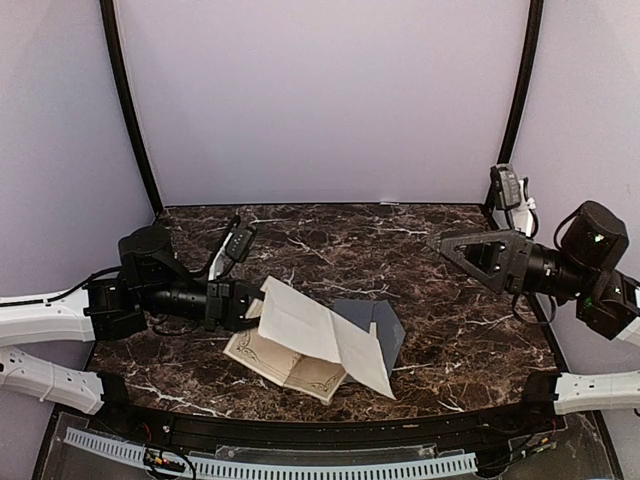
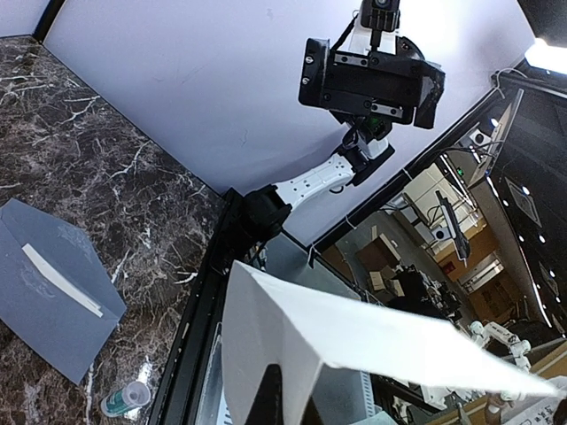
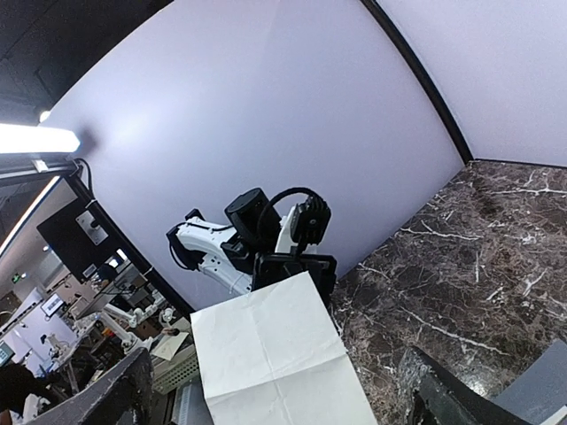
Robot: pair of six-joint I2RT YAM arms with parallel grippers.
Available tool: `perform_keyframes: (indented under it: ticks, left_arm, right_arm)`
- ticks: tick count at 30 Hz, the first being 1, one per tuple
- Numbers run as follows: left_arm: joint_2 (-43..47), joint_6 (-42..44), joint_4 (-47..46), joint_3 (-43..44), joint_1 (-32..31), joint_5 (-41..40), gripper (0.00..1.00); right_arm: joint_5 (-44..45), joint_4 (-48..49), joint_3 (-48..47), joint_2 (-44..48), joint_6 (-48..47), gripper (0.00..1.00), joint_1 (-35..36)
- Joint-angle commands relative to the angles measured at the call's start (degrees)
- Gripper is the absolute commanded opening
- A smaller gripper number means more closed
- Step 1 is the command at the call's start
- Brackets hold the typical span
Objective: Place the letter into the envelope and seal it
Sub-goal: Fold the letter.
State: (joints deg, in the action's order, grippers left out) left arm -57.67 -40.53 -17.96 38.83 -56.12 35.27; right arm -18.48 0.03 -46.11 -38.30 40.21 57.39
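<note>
My left gripper (image 1: 250,303) is shut on the left edge of the letter (image 1: 320,330), a creased white sheet held tilted above the table. In the left wrist view the letter (image 2: 354,336) tents over the dark fingertips (image 2: 270,398). A tan printed sheet (image 1: 285,365) shows under its lower edge; whether it is part of the letter I cannot tell. The slate-grey envelope (image 1: 385,325) lies flat, partly covered by the letter, flap open with a white strip (image 2: 58,279). My right gripper (image 1: 445,245) hangs open and empty, raised at the right, facing the letter (image 3: 275,354).
The dark marble table (image 1: 330,240) is enclosed by lilac walls with black corner posts (image 1: 130,110). A perforated white strip (image 1: 280,465) runs below the front edge. A small white and green tube (image 2: 124,398) lies just inside the table's black rim.
</note>
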Motion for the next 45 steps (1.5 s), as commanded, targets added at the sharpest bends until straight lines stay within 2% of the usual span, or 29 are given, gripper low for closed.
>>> perform_keyframes:
  ticks: [1, 6, 12, 17, 23, 32, 45]
  left_arm:
    - [1.7, 0.8, -1.3, -0.4, 0.3, 3.6, 0.0]
    - [1.2, 1.0, -1.1, 0.5, 0.3, 6.6, 0.0]
    - [0.0, 1.4, -0.5, 1.7, 0.3, 8.1, 0.0]
    - [-0.8, 1.0, -1.0, 2.1, 0.3, 9.4, 0.0]
    - [-2.5, 0.6, -1.0, 3.1, 0.3, 13.0, 0.0]
    - [-3.2, -0.2, -0.8, 3.9, 0.3, 15.7, 0.0]
    - [-4.6, -0.5, -0.8, 4.5, 0.3, 17.4, 0.0]
  right_arm:
    - [6.2, -2.8, -1.2, -2.8, -0.2, 0.93, 0.4]
    - [0.7, -5.1, -2.5, -9.7, -1.2, 0.93, 0.4]
    - [-11.4, 3.5, -0.1, -14.7, 0.6, 0.79, 2.1]
    - [-12.3, 5.2, 0.1, -17.1, 0.0, 0.76, 6.1]
    - [-13.3, 6.9, -1.8, -21.6, -2.3, 0.81, 9.9]
    - [-16.6, 7.0, -6.2, -27.9, -5.3, 0.78, 10.8]
    - [-21.5, 7.9, -6.4, -31.0, -4.7, 0.5, 12.1]
